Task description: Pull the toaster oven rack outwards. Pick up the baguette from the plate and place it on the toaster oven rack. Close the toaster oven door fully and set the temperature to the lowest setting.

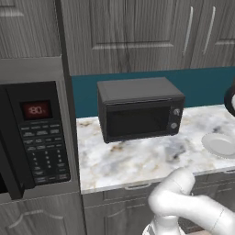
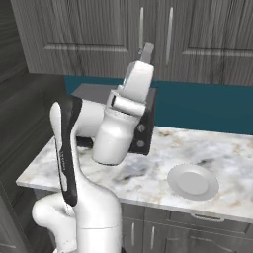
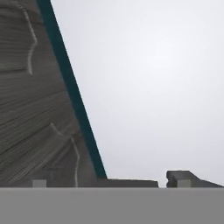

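Toaster oven [image 1: 140, 109] on counter, below raised, open tool [image 2: 146, 52].

The toaster oven [image 1: 140, 109] stands at the back of the table [image 1: 137, 160], the plate [image 1: 219, 144] to its right, the microwave [image 1: 34, 133] to its left

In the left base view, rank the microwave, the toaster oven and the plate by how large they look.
1. microwave, though it sits nearest the camera, so part of its size is nearness.
2. toaster oven.
3. plate, cut off by the right edge, so its full size is unsure.
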